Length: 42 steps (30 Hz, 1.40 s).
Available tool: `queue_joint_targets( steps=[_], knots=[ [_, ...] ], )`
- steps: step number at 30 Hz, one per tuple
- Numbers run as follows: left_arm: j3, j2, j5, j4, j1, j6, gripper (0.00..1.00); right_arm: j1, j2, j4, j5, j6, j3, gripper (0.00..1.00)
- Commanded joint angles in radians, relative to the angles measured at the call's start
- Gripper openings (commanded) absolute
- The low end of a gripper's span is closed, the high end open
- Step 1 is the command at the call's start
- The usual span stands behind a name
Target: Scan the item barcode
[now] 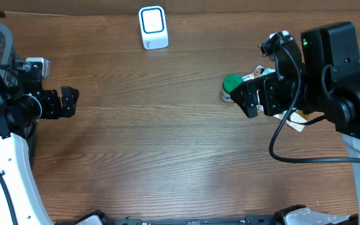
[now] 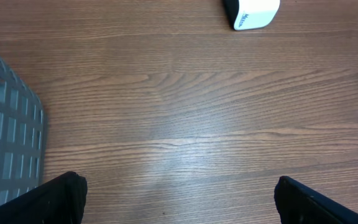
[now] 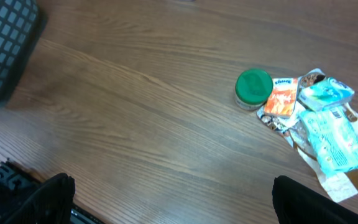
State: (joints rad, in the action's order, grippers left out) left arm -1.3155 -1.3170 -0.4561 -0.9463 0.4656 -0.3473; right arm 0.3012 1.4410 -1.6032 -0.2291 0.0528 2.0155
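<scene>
Print on the crinkled pale-blue and brown packets (image 3: pixel 328 134) is unreadable; overhead, the wide-open right gripper (image 1: pixel 245 101) partly hides them; left gripper (image 1: pixel 74 102) gapes empty.

Left arm (image 1: pixel 8 115) reaches in from the left edge, left gripper (image 1: pixel 69 102) pointing right toward centre, jaws spread wide with nothing between them. Right arm (image 1: pixel 349 106) reaches in from the right edge, right gripper (image 1: pixel 245 99) pointing left, jaws also wide apart and empty. In the wrist views only dark tips show at the bottom corners, far apart: left fingertips (image 2: pixel 58 198), right fingertips (image 3: pixel 42 199).
</scene>
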Motion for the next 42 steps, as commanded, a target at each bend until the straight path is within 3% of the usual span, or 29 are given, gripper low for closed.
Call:
queue_joint_targets(
  steps=[1,9,15,32,37,42],
  knots=[
    [-0.002,-0.003,-0.005,0.002,0.005,-0.008,0.99,-0.002,-0.004,0.014,0.021,-0.001,0.002,1.00],
    [-0.002,-0.003,-0.005,0.002,0.005,-0.008,1.00,-0.008,-0.016,0.086,0.155,-0.001,-0.018,1.00],
    [-0.002,-0.003,-0.005,0.001,0.005,-0.008,0.99,-0.065,-0.143,0.329,0.175,-0.001,-0.170,1.00],
    [-0.002,-0.003,-0.005,0.002,0.005,-0.008,1.00,-0.202,-0.932,1.313,0.176,0.000,-1.324,1.00],
    [-0.002,-0.003,-0.005,0.001,0.005,-0.008,1.00,-0.219,-1.144,1.501,0.155,-0.001,-1.582,1.00],
    [-0.002,-0.003,-0.005,0.001,0.005,-0.008,1.00,-0.225,-1.278,1.550,0.126,-0.002,-1.747,1.00]
  ],
)
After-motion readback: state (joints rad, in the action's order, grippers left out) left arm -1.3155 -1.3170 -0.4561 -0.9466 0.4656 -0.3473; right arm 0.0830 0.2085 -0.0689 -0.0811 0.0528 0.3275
